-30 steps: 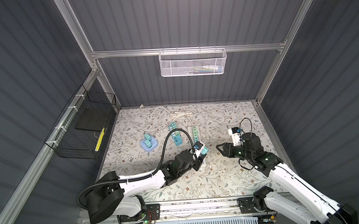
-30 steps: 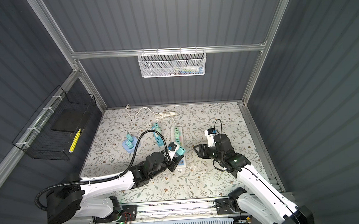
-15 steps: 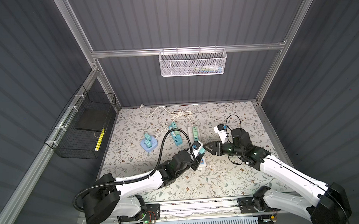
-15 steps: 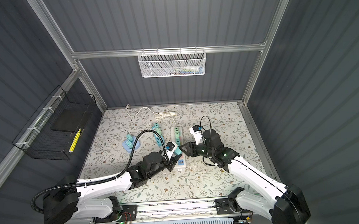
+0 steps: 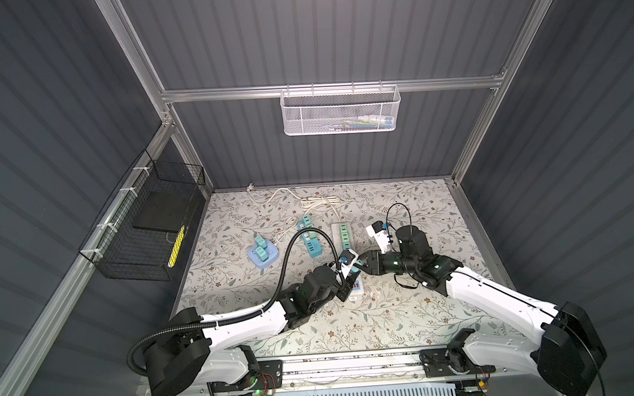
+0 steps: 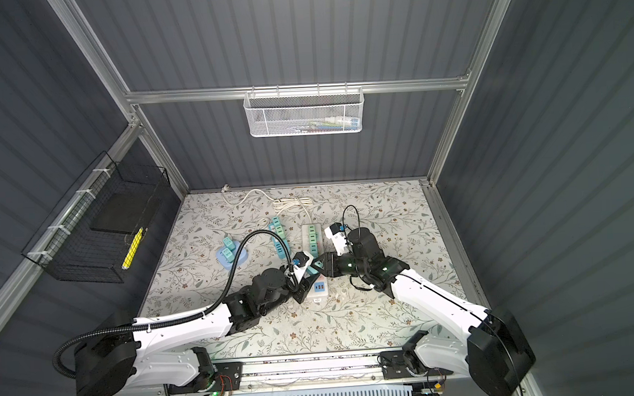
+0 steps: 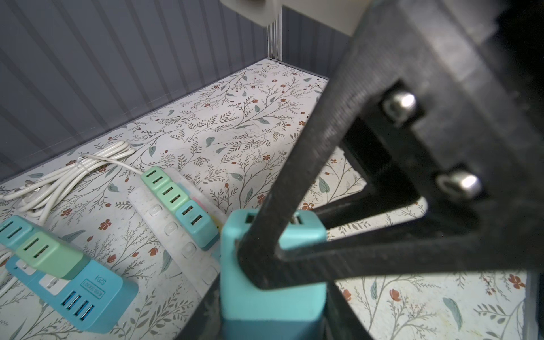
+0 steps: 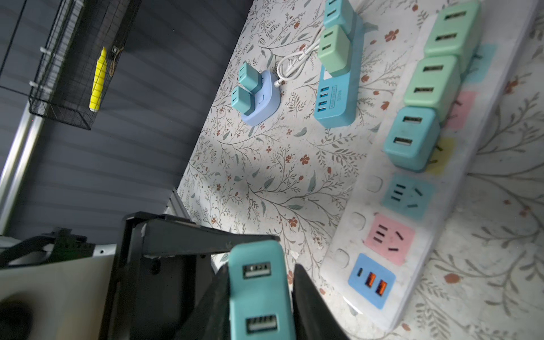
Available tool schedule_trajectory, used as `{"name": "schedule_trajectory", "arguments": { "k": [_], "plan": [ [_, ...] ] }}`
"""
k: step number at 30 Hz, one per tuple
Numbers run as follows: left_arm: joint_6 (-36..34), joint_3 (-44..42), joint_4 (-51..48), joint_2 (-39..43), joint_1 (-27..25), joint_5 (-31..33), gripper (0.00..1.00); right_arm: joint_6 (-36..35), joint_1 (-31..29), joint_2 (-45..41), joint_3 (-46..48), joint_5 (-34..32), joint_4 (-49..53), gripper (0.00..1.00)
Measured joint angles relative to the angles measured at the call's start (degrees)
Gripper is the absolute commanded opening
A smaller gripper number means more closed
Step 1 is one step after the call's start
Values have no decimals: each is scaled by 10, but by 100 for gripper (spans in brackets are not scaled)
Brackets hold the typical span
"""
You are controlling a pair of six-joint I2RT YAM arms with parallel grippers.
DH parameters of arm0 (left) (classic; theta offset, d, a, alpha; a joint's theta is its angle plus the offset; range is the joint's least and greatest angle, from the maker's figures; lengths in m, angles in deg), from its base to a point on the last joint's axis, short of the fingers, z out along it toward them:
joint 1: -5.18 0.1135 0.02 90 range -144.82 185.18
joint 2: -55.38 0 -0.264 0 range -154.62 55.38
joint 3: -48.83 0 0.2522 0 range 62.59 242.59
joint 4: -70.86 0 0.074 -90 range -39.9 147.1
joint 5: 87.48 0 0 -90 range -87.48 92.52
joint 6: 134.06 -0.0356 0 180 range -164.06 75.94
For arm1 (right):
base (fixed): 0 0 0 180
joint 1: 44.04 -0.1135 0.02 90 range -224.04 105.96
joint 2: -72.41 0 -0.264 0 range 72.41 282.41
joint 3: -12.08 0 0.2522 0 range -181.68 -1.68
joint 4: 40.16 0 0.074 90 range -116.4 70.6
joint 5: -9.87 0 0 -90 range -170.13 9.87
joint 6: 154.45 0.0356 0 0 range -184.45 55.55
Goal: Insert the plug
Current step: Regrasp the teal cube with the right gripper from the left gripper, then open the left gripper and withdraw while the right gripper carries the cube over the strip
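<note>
Left claw [image 7: 272,318] and right claw [image 5: 360,266] both grip the teal plug [image 8: 260,294] in mid-air above the strip [image 8: 368,223]; free sockets [image 8: 390,238] wait, insertion not yet done.

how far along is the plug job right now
Done: three chargers sit in the white power strip. In hand: the teal charger is gripped by both the left hand and the right hand, which looks like a handover. Left: seat it in the strip; the blue socket and pink socket are empty.

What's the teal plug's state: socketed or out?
Out: right gripper clamps the teal plug beside the white power strip; its blue socket and pink socket are empty.
</note>
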Motion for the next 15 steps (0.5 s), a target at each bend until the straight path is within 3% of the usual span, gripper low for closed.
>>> {"name": "schedule_trajectory", "arguments": {
  "k": [2, 5, 7, 15],
  "plan": [
    [2, 0, 0, 1, 2, -3, 34, -10, 0, 0, 0, 1, -2, 25],
    [2, 0, 0, 1, 2, 1, 68, -11, 0, 0, 0, -1, -4, 23],
    [6, 0, -2, 2, 2, 13, 82, -8, -3, 0, 0, -7, -4, 23],
    [69, -1, -50, 40, -1, 142, 100, -6, -32, -1, -4, -131, -4, 19]
  ]
}}
